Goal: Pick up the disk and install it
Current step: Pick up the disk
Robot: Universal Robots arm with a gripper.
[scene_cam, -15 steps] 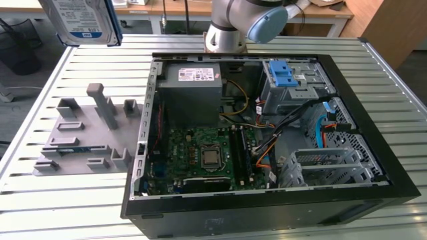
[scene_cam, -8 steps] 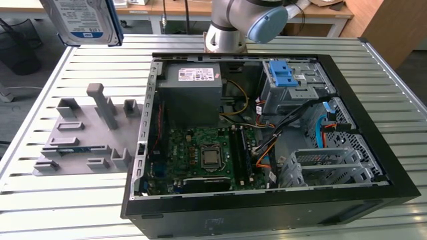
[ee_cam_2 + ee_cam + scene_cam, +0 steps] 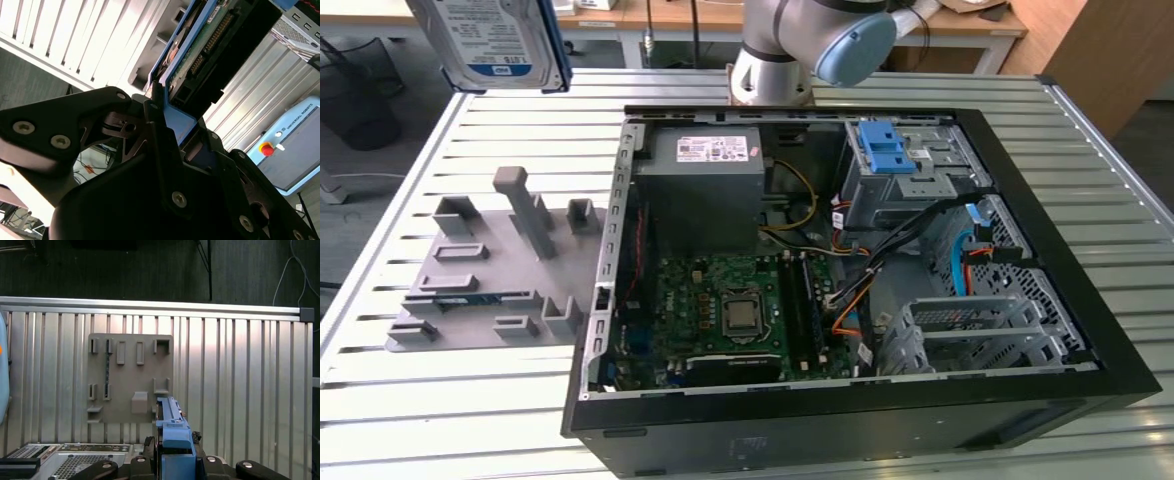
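Observation:
The disk (image 3: 494, 40), silver with a white-and-blue label and blue side rails, hangs upright in the air at the exterior view's upper left, above the far corner of the table. In the second wrist view my gripper (image 3: 180, 120) is shut on the disk (image 3: 210, 40), with its black fingers (image 3: 155, 107) clamped on the blue rail and the connector edge facing the camera. The first wrist view shows the disk's blue rail (image 3: 172, 422) edge-on, rising from the gripper (image 3: 172, 441).
An open black computer case (image 3: 1067, 300) lies on the slatted metal table (image 3: 480, 420), holding a grey power supply (image 3: 707, 170), a motherboard (image 3: 734, 310) and a drive cage with a blue latch (image 3: 894, 160). A grey fixture plate (image 3: 494, 270) lies on the exterior view's left. The arm's base (image 3: 774, 60) stands behind the case.

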